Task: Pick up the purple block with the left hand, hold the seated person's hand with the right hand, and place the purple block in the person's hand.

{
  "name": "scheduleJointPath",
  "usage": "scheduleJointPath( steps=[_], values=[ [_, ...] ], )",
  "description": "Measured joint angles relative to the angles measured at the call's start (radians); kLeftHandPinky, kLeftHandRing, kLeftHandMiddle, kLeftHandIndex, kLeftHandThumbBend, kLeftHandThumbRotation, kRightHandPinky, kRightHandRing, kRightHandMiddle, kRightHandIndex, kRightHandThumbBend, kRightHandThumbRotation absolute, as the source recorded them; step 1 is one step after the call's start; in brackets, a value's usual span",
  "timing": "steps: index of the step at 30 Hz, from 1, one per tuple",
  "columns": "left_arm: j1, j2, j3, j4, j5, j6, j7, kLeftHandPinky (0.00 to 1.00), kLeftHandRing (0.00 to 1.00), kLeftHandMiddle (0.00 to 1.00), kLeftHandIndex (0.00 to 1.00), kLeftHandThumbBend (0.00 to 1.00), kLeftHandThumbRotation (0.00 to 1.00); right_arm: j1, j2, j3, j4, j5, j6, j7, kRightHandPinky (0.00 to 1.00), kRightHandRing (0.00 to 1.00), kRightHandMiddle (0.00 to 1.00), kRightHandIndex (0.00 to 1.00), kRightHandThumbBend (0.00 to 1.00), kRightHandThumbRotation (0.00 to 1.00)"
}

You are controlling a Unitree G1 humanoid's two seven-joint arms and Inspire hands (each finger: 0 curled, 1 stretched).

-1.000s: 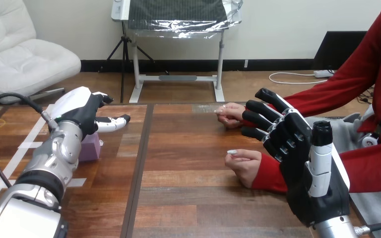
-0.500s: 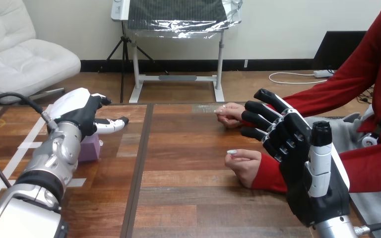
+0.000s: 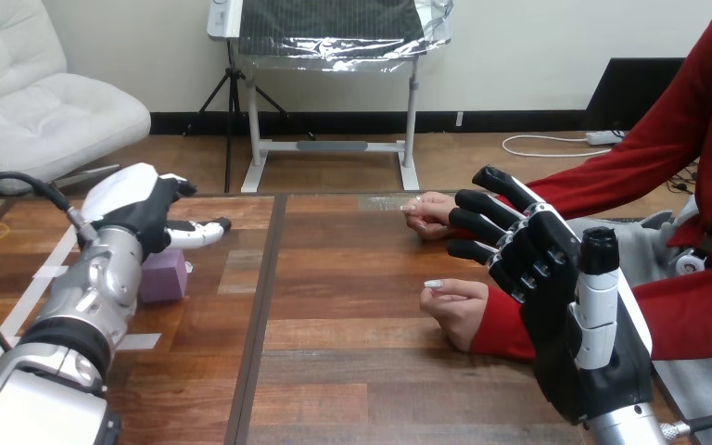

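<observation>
The purple block [image 3: 165, 274] lies on the table [image 3: 352, 315] at its left side, partly hidden behind the left forearm. The left hand [image 3: 139, 211] hovers just above and beyond it. Its fingers [image 3: 197, 232] are relaxed, grip nothing, and reach past the block rather than around it. Curling them from here would likely close on air or knock the block aside. The right hand [image 3: 561, 297] stands spread and empty beside the person's nearer hand [image 3: 454, 308], which is fisted, so there is no palm to receive the block.
</observation>
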Motion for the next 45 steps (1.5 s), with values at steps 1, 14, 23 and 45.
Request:
scheduleJointPath(
  steps=[1,14,23,45],
  values=[
    [0.000,0.001,0.000,0.000,0.000,0.002,0.000,0.87,0.86,0.87,0.84,0.58,0.51,0.000,0.000,0.000,0.000,0.000,0.000,0.000,0.74,0.82,0.81,0.85,0.80,0.98],
    [0.000,0.005,-0.016,0.006,0.011,0.035,-0.004,0.88,0.88,0.88,0.85,0.58,0.56,0.000,0.000,0.000,0.000,0.000,0.000,0.002,0.75,0.82,0.81,0.85,0.82,0.98],
    [0.000,0.005,-0.024,0.006,0.012,0.043,-0.005,0.87,0.88,0.88,0.85,0.58,0.55,0.000,0.000,0.000,0.000,0.000,0.003,0.002,0.74,0.81,0.81,0.85,0.83,0.97],
    [0.005,0.005,-0.038,0.008,0.012,0.046,-0.012,0.86,0.88,0.88,0.85,0.60,0.56,0.000,0.000,0.000,0.000,0.000,0.003,0.002,0.72,0.82,0.81,0.86,0.82,0.99]
  ],
)
